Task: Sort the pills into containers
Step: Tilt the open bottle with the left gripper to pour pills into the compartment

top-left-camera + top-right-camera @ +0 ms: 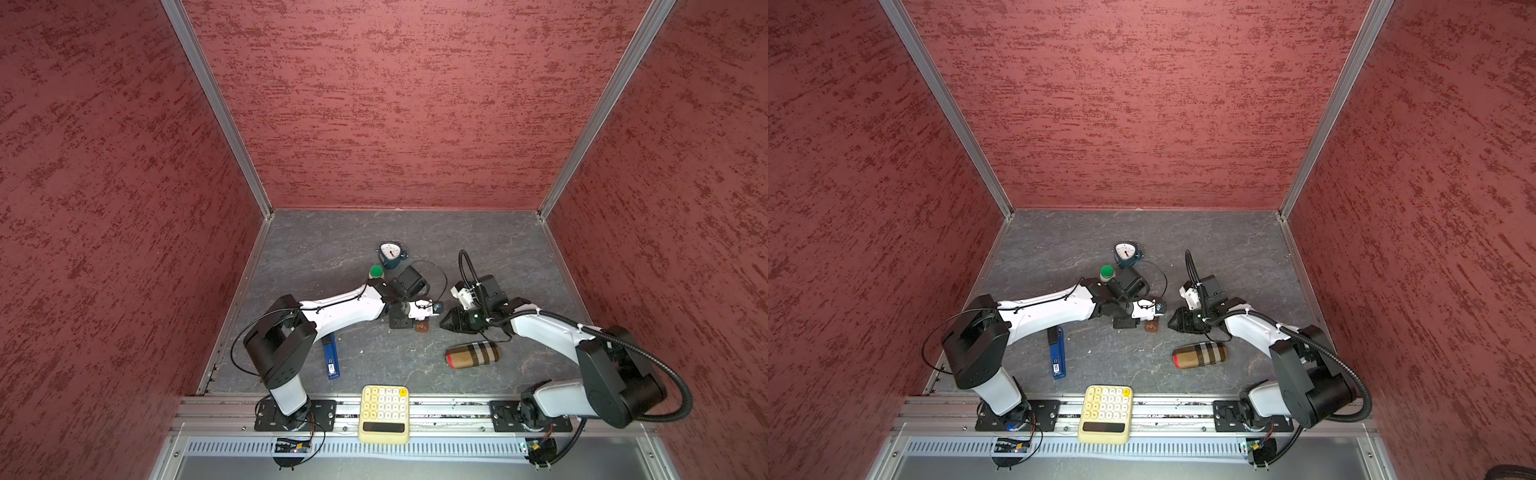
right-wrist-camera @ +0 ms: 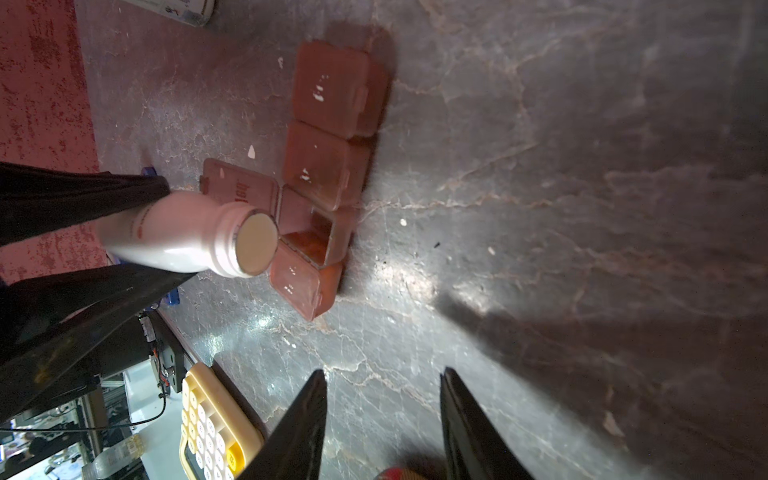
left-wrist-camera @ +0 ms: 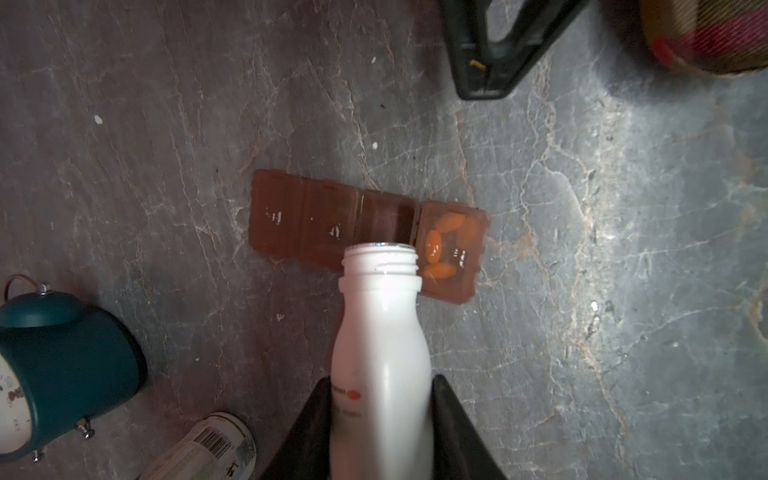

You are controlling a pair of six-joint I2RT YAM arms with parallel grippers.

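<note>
1. One end compartment of the brown pill organizer (image 3: 303, 220) holds several orange pills (image 3: 440, 245) under its shut lid. The compartment next to it (image 3: 388, 220) stands open and looks empty. The other two are shut and seem empty. I'd call it about a quarter done.
2. The left end effector (image 3: 380, 386) is clamped on an uncapped white bottle (image 3: 380, 332). The bottle is tipped so that its mouth hangs right over the open compartment, at the centre of the left wrist view.
3. The right end effector (image 2: 382, 399) is at the lower middle of its wrist view, partly open and holding nothing. The organizer lies on the counter (image 2: 540, 249) up and to the left of it, a little apart.
4. Still to do, I'd guess, is pouring pills into the three remaining compartments.
</note>
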